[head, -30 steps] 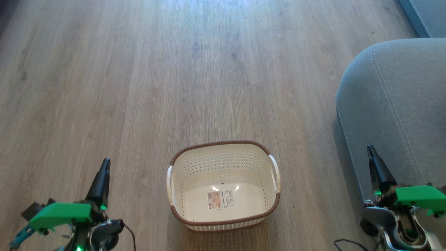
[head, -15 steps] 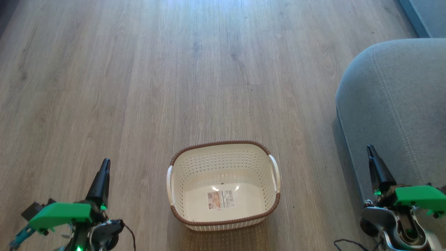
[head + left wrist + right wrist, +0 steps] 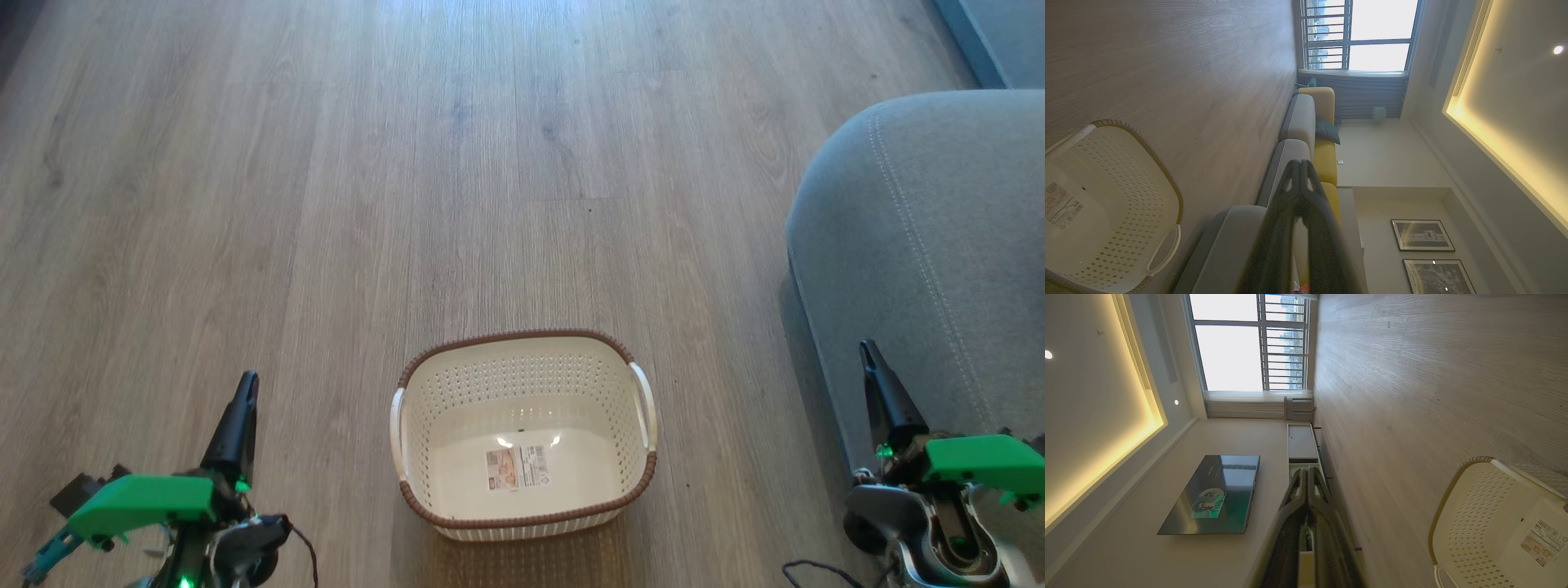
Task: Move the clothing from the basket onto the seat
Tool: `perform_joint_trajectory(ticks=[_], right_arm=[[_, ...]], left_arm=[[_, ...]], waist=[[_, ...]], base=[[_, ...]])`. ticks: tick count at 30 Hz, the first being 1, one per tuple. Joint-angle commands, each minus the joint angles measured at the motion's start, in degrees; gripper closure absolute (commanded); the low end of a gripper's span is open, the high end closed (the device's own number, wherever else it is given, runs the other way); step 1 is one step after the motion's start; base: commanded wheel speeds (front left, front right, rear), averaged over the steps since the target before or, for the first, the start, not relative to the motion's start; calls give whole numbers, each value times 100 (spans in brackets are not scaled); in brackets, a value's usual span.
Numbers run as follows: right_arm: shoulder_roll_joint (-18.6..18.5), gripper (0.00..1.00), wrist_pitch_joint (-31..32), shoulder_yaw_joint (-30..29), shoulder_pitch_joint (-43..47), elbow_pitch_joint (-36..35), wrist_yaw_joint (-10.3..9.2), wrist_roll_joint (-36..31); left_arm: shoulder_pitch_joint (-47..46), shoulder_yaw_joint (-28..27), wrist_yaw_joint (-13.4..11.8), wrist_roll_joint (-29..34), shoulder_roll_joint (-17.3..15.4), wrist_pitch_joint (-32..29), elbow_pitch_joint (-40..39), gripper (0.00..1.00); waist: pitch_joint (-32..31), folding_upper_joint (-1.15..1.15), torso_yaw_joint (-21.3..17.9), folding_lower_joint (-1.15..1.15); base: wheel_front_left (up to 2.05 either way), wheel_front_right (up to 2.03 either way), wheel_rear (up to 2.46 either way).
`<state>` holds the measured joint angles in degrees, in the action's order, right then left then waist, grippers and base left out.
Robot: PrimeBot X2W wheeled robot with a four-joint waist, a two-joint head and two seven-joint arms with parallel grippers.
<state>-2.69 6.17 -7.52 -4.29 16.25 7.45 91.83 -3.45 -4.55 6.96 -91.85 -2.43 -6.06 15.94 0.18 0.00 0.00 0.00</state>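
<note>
The cream basket [image 3: 522, 371] stands on the floor just ahead, holding nothing but its paper sticker [image 3: 517, 467]. To its right lies the grey seat [image 3: 922, 245], with a bare rounded corner. The clothing is out of view, apart from a tiny red speck [image 3: 1301, 290] at the bottom edge of the left wrist view, too small to identify. My left gripper [image 3: 247, 380] is shut, left of the basket. My right gripper [image 3: 865, 347] is shut in the air above the seat's left edge. The left wrist view has the left gripper [image 3: 1300, 163], basket [image 3: 1126, 163] and seat [image 3: 1224, 241]. The right wrist view has the right gripper [image 3: 1307, 470] and basket [image 3: 1474, 506].
Wooden plank floor [image 3: 408, 163] stretches ahead and to the left. A yellow and grey sofa [image 3: 1325, 155] runs on toward a window. A low white cabinet [image 3: 1301, 443] and a wall screen [image 3: 1212, 494] stand on the opposite side.
</note>
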Motion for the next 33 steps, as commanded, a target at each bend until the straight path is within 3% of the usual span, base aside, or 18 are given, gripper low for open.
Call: perform_joint_trajectory(ticks=[1,33], right_arm=[[-19,100,32,100,-190,-223,3,33],[-19,100,32,100,-190,-223,3,34]], left_arm=[[-274,-197,53,-31,-44,-43,-188,100],[-274,-196,53,-32,-44,-43,-189,100]], waist=[[0,0,0,0],[0,0,0,0]], base=[[0,0,0],[0,0,0]])
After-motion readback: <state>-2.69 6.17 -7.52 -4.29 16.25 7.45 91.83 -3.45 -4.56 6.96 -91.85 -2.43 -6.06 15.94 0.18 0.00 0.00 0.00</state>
